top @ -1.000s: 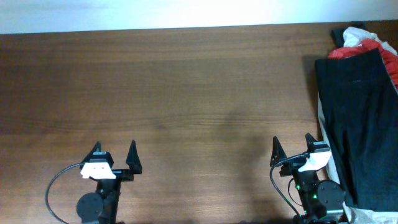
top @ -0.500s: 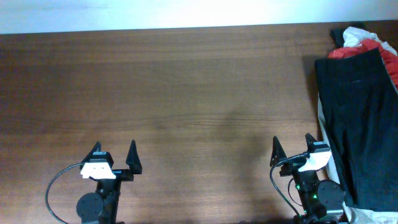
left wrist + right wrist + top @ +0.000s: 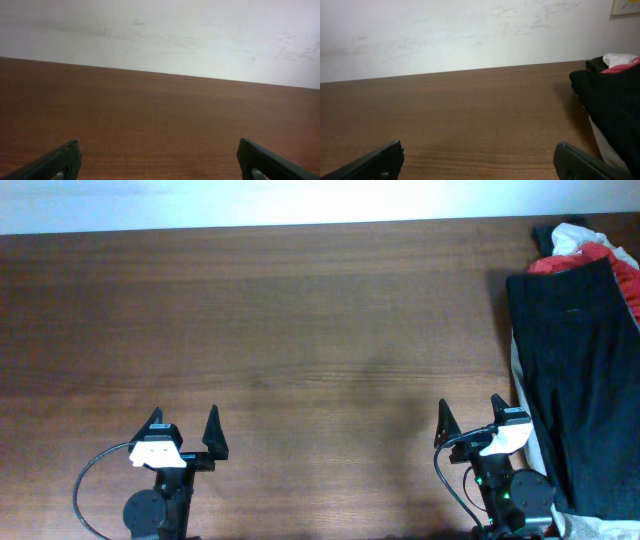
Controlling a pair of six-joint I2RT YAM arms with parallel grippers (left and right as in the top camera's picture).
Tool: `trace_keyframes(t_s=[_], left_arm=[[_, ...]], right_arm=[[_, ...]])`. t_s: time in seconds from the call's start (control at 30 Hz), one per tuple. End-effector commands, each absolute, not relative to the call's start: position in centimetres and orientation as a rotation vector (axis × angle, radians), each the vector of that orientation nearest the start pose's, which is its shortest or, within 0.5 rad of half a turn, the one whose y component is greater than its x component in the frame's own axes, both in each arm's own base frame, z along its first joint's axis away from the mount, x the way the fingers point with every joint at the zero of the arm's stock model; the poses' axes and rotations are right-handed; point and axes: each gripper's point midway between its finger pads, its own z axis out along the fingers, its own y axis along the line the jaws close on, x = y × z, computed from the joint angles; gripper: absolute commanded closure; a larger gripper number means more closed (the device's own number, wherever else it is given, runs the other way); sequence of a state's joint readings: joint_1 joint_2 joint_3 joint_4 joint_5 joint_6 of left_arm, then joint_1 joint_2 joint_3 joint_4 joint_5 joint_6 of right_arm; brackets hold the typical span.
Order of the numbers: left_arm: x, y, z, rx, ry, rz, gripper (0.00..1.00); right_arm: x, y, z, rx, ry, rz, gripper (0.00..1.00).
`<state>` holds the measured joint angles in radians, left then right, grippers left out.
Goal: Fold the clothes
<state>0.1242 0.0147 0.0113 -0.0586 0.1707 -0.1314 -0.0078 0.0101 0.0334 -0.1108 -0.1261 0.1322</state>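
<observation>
A long black trouser-like garment point(image 3: 580, 380) lies along the table's right edge on top of a pile, with a beige piece point(image 3: 521, 385) showing under its left side and red and white pieces point(image 3: 580, 242) at the far end. It also shows at the right of the right wrist view point(image 3: 612, 95). My left gripper point(image 3: 183, 422) is open and empty near the front left. My right gripper point(image 3: 468, 415) is open and empty near the front, just left of the pile.
The brown wooden table point(image 3: 300, 330) spreads between the arms and the far edge, with a white wall point(image 3: 160, 35) behind it. The pile hangs over the table's right edge.
</observation>
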Motion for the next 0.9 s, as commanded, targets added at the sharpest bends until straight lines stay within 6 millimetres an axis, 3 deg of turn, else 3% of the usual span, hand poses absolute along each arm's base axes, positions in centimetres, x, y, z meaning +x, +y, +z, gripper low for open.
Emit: trace_keyframes(t_s=[0.0, 0.1, 0.13, 0.23, 0.3, 0.4, 0.57, 0.63, 0.73, 0.8, 0.87], left_arm=[[24.5, 0.3, 16.1, -0.076, 1.631, -0.132, 0.01], [24.5, 0.3, 16.1, -0.076, 1.631, -0.132, 0.01], [24.5, 0.3, 16.1, -0.076, 1.631, -0.132, 0.01], [24.5, 0.3, 16.1, -0.076, 1.631, -0.132, 0.01], [24.5, 0.3, 16.1, -0.076, 1.631, -0.132, 0.01], [24.5, 0.3, 16.1, -0.076, 1.631, -0.132, 0.01], [24.5, 0.3, 16.1, -0.076, 1.631, -0.132, 0.01], [24.5, 0.3, 16.1, -0.076, 1.631, -0.132, 0.01], [24.5, 0.3, 16.1, -0.076, 1.631, -0.132, 0.01], [24.5, 0.3, 16.1, -0.076, 1.631, -0.132, 0.01], [24.5, 0.3, 16.1, -0.076, 1.631, -0.132, 0.01]], right_arm=[[24.4, 1.4, 16.0, 0.046, 1.654, 0.180, 0.01], [24.4, 1.5, 16.3, 0.046, 1.645, 0.182, 0.01], [24.1, 3.4, 16.4, -0.024, 1.642, 0.294, 0.01], [21.7, 9.3, 17.5, -0.057, 1.655, 0.843, 0.01], [21.7, 9.3, 18.9, 0.029, 1.616, 0.941, 0.01], [21.3, 8.5, 24.4, -0.038, 1.373, 0.875, 0.01], [21.8, 5.4, 28.0, 0.066, 1.240, 0.700, 0.01], [22.0, 3.7, 30.8, 0.115, 1.221, 0.584, 0.01], [23.8, 3.6, 33.1, -0.018, 1.354, 0.355, 0.01], [26.6, 2.9, 35.0, -0.062, 1.481, 0.222, 0.01], [30.6, -0.7, 36.2, 0.108, 1.715, 0.049, 0.01]])
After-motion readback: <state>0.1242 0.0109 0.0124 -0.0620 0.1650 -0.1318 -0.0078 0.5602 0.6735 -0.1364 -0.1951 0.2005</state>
